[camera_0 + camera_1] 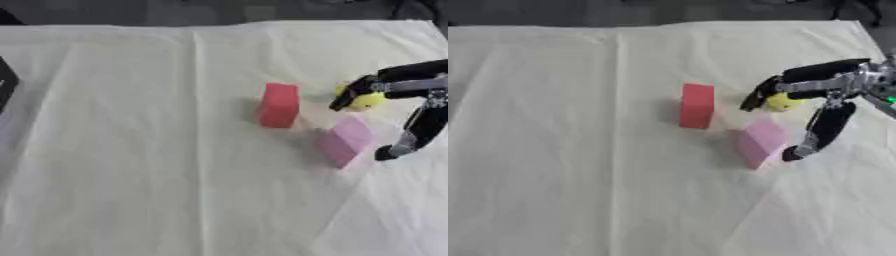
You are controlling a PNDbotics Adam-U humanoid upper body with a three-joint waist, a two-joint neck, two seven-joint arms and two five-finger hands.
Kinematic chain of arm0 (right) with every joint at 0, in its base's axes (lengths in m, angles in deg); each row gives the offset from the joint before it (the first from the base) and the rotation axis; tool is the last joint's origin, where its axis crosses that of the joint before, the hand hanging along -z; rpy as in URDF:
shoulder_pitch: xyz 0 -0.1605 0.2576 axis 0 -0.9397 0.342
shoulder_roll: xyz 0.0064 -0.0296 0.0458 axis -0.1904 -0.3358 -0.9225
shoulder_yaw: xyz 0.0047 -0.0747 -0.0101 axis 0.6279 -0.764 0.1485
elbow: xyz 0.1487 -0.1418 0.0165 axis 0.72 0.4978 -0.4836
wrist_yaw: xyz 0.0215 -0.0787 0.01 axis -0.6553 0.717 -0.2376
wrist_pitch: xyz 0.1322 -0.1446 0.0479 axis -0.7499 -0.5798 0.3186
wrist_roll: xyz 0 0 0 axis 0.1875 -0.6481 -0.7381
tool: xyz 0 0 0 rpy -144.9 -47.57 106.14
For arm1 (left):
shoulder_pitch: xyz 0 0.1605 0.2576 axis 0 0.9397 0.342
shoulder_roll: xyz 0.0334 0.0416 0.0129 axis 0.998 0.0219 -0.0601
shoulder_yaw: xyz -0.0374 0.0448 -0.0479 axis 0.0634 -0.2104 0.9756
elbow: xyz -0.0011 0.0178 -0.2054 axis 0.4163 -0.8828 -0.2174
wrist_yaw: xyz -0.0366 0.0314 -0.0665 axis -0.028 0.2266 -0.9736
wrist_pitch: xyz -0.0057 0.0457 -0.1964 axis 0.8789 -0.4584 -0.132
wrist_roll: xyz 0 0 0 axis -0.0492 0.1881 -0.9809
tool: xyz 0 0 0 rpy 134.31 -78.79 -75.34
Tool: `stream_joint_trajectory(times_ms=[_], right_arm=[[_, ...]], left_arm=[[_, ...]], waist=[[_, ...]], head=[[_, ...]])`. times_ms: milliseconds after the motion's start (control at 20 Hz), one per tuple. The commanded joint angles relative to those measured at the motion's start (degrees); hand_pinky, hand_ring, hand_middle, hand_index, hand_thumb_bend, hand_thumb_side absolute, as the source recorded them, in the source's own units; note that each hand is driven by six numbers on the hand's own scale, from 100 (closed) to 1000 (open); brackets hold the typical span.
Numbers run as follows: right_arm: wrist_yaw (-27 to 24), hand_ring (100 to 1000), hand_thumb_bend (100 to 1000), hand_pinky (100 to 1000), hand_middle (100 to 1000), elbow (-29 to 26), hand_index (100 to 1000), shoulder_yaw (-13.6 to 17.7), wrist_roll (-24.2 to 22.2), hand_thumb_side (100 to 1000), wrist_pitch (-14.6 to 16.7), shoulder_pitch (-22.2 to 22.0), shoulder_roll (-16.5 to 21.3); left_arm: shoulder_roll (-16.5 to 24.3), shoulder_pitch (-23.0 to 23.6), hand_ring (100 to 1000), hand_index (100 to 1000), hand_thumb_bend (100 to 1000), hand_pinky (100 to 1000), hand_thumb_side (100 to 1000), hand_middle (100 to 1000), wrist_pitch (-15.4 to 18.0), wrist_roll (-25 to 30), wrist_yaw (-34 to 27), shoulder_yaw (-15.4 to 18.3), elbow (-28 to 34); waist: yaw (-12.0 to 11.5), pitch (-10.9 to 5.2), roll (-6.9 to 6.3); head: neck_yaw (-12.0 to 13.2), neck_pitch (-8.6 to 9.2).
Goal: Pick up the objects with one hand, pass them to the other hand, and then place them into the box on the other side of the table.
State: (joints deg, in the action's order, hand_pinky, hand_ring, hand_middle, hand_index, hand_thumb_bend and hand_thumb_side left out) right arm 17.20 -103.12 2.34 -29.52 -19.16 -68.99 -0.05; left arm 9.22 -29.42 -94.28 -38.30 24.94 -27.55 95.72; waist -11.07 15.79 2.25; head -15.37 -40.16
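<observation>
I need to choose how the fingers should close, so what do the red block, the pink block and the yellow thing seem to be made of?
Red block: probably foam or matte plastic; flat colour, no shine, soft-looking edges. Pink block: likely the same, matte and pale, lying tilted. Yellow thing: rounded, a little glossier, maybe plastic or rubber; the right hand partly hides it, so this is uncertain.

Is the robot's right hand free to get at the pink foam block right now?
Probably yes: the right hand is open beside the pink foam block, nothing between them.
</observation>
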Motion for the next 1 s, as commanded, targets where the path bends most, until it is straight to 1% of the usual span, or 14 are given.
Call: stream_joint_trajectory(times_ms=[50, 300, 550, 750, 1000], right_arm=[[0.9, 884, 519, 957, 830, 1.0, 912, 0.4, -0.1, 100, 0.1, 0.7, 0.6], [1.9, 883, 518, 955, 829, 2.4, 912, -0.1, -0.2, 100, 0.5, 1.1, -0.5], [3.1, 882, 515, 954, 827, 4.2, 910, -0.6, -0.7, 100, 0.7, 1.6, -1.6], [3.9, 880, 515, 954, 824, 6.0, 908, -1.1, -0.8, 100, 1.0, 2.0, -2.5], [4.0, 877, 515, 951, 817, 6.3, 903, -1.8, -1.7, 100, 1.7, 2.4, -3.0]], left_arm=[[0.5, -1.1, 721, 744, 163, 687, 822, 763, 0.1, 0.2, -0.2, 0.1, 1.1], [0.3, -1.5, 721, 744, 161, 688, 825, 763, 0.0, 0.5, -0.3, -0.1, 1.2], [0.1, -1.7, 722, 744, 160, 688, 826, 763, -0.1, 0.6, -0.4, -0.3, 1.2], [0.0, -1.9, 722, 744, 159, 688, 827, 764, -0.1, 0.8, -0.4, -0.5, 1.2], [0.0, -2.0, 723, 744, 159, 689, 828, 764, -0.2, 0.9, -0.4, -0.6, 1.2]], waist=[[-0.2, 0.24, 0.02], [-0.6, 0.76, -0.04], [-0.9, 0.96, -0.05], [-1.0, 1.04, -0.06], [-1.2, 1.15, -0.03]], head=[[-0.4, 0.82], [-0.9, 1.21], [-3.1, 1.23], [-2.9, 1.39], [-2.7, 1.34]])
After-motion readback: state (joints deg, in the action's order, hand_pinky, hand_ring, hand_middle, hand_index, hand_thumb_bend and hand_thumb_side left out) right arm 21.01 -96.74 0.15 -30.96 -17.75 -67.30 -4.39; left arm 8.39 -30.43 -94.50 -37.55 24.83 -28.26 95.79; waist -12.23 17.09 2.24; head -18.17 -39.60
